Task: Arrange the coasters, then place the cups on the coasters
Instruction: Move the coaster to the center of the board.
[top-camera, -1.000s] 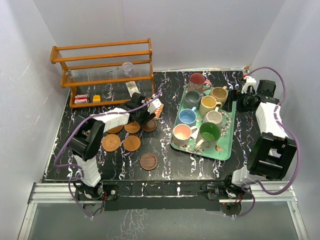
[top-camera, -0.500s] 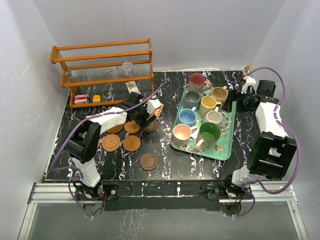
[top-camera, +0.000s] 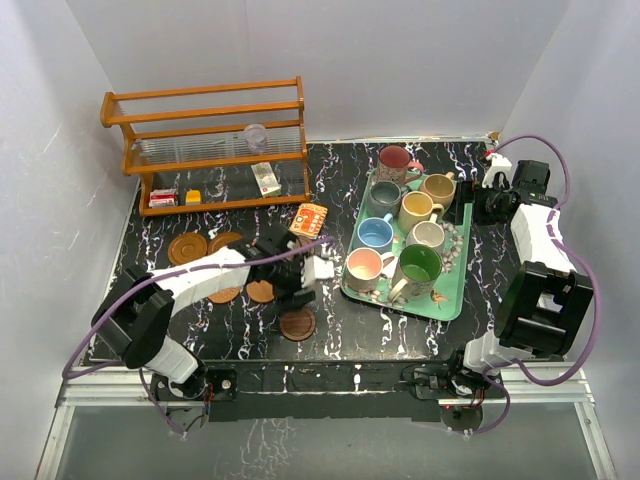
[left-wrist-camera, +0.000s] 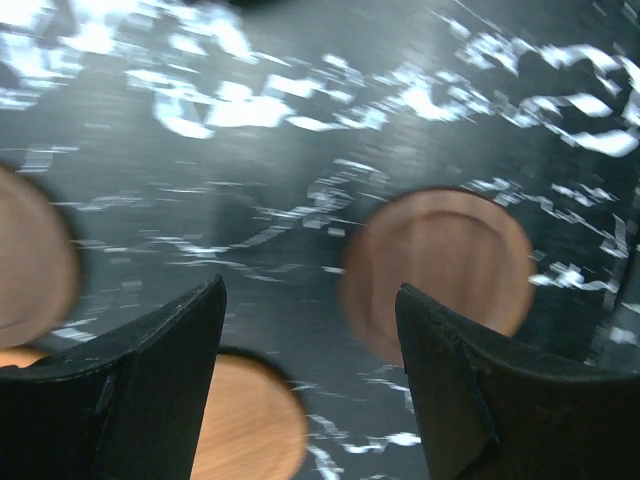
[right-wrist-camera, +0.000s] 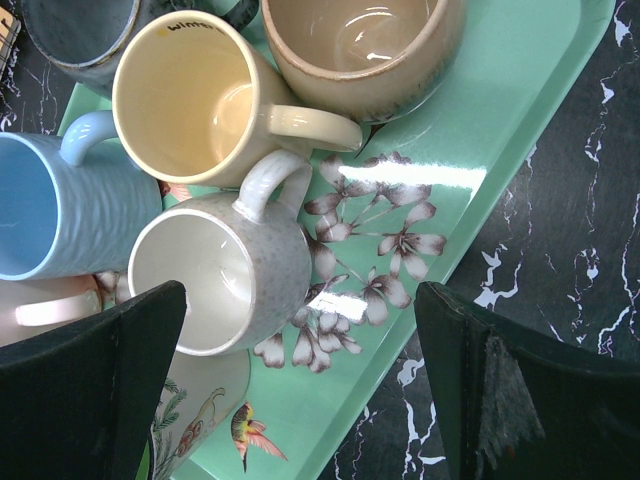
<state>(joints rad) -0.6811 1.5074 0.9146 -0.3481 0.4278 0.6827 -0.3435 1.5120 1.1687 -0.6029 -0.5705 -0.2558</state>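
coasters (left-wrist-camera: 440, 265): smooth matt wood | mugs (right-wrist-camera: 215, 275): glossy glazed ceramic | tray (right-wrist-camera: 480, 130): glossy plastic | table (top-camera: 390, 330): marbled, slight sheen

High overview of whole table (top-camera: 400, 330); wrist views close, downward: coasters (left-wrist-camera: 440, 265) left, tray (right-wrist-camera: 510, 120) right
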